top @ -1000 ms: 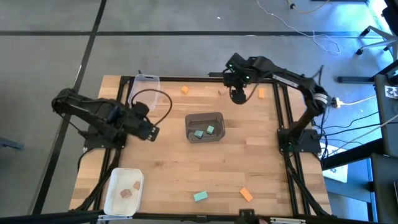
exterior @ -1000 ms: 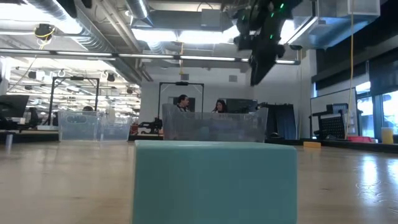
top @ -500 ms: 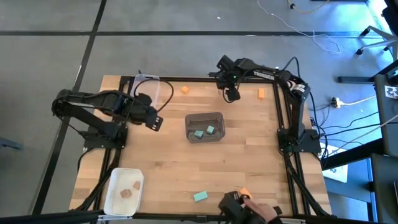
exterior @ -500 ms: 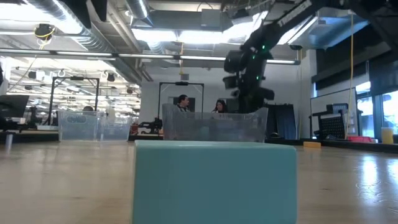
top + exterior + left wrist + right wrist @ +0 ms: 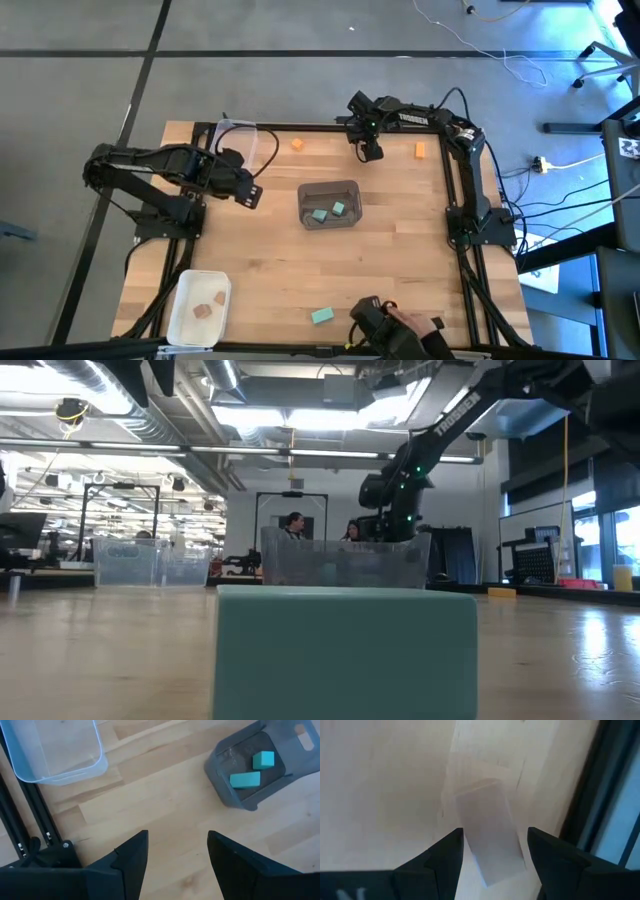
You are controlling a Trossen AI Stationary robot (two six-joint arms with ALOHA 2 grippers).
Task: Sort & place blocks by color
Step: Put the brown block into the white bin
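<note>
On the counter's (image 5: pixel 270 270) left side, a white bin (image 5: pixel 199 307) at the near corner holds two tan blocks (image 5: pixel 209 304), and a clear bin (image 5: pixel 232 140) sits at the far corner. The left end effector (image 5: pixel 250 196) hovers between that clear bin and the grey bin (image 5: pixel 330 204), fingers spread wide, holding nothing. The grey bin at the centre holds two teal blocks (image 5: pixel 329 211). One more teal block (image 5: pixel 321 315) lies near the front edge, beside a person's bare hand (image 5: pixel 385 328) holding a black device. An orange block (image 5: pixel 297 144) lies at the far edge. The right end effector (image 5: pixel 368 152) hangs low over a tan block (image 5: pixel 490 832), fingers parted either side, not gripping. Another orange block (image 5: pixel 420 150) lies right of it.
</note>
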